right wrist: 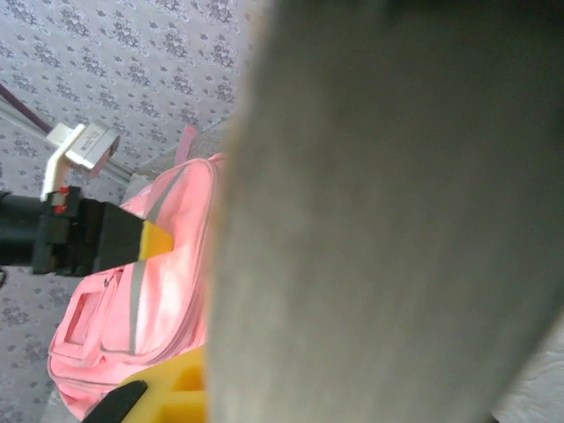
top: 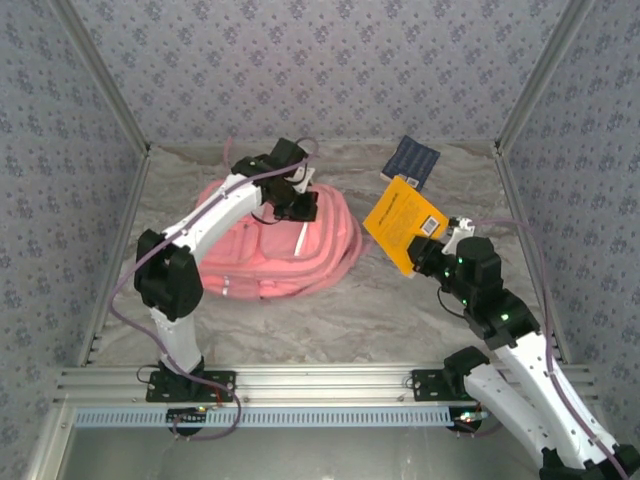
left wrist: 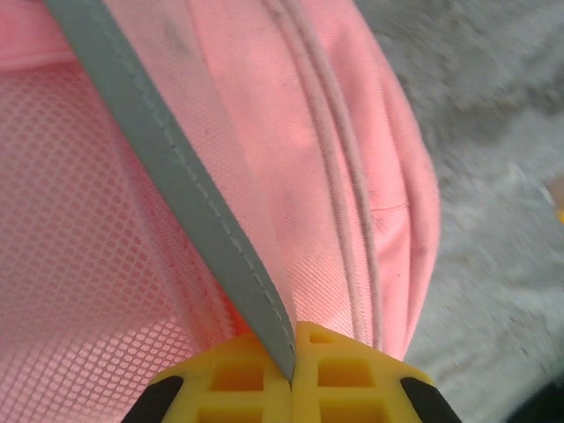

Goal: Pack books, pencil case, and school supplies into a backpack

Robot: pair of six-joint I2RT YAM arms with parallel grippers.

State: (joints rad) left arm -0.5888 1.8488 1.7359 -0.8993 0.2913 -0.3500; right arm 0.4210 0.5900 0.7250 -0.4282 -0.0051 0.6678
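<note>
We see our left claw (left wrist: 292, 377) pinching a grey strip (left wrist: 176, 176) on the backpack (top: 330, 240), which lies on the bench (top: 400, 310). Our right claw (top: 437, 256) grips the yellow book (top: 400, 220), held up just right of the backpack.

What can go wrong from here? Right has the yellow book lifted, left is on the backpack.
1. Right gripper holds the yellow book by its lower edge, tilted; it may pivot or slip.
2. Left gripper pinches only the backpack's thin grey trim; that could slide out.
</note>
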